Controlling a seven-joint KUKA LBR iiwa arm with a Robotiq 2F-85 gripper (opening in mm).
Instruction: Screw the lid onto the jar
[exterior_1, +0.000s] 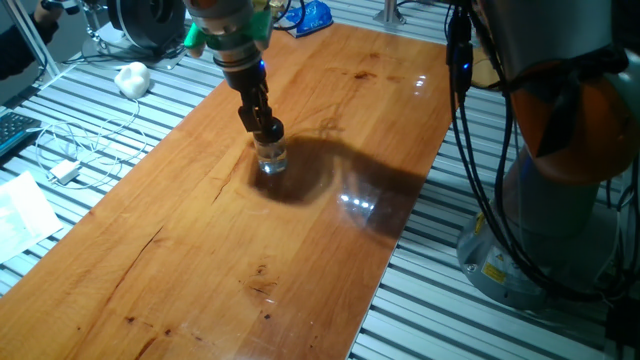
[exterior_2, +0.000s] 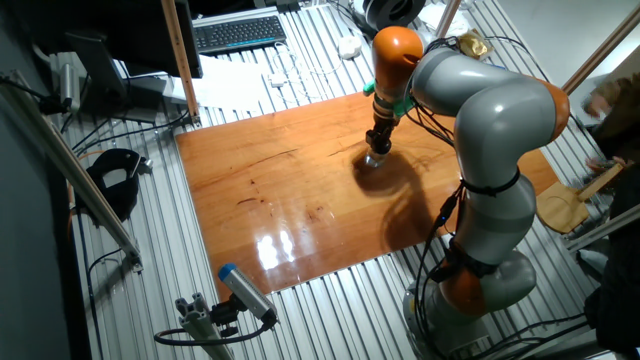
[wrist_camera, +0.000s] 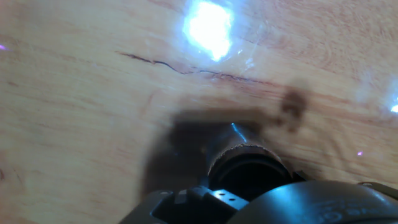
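While blurred, lid (wrist_camera: 252, 169) between jaws (exterior_1: 266, 126); jar (exterior_1: 270, 157) half hidden.

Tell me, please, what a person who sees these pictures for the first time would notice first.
The eye goes first to the big grey and orange arm bending over the glossy wooden table. Next comes its dark tool, pointing straight down and closed on the black lid, which sits on top of the small clear jar near the table's middle. Away on the slatted metal surface beside the table lies a white lumpy ball.
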